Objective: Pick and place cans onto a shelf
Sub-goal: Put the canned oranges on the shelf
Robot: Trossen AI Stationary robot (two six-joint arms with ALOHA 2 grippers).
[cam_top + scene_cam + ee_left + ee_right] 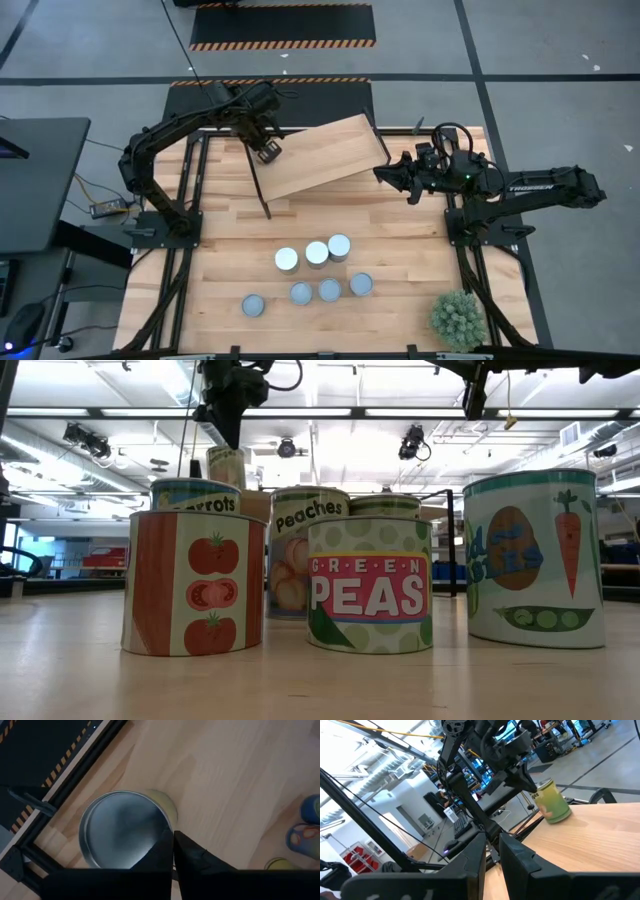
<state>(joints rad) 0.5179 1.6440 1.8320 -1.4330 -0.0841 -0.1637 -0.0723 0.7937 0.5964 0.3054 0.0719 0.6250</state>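
Note:
The shelf (pixel 330 160) is a light wood plank on black legs at the table's far middle. A can (pixel 120 830) with a silvery top and yellow-green side (pixel 552 802) stands at the shelf's far left corner. My left gripper (pixel 267 152) points down over it and is shut on it. Several more cans (pixel 316 253) stand upright on the table toward its near edge; the low view shows their picture labels (pixel 368 585). My right gripper (pixel 400 180) waits level in the air to the right of the shelf. Its fingers (pixel 470 857) are slightly open, with nothing between them. My left gripper pinches the can's top rim (pixel 169 822) on one side, one finger over the recessed top and the other outside the wall. The fingers come from above, pointing steeply down. The can is upright, and in the right wrist view its bottom (pixel 560 817) looks set on the shelf.
A spiky green plant ball (pixel 458 318) sits at the table's near right corner. The shelf's black legs (pixel 262 195) stand on the table behind the group of cans. Bare table lies between the cans and the shelf. A dark desk (pixel 40 180) stands left of the table.

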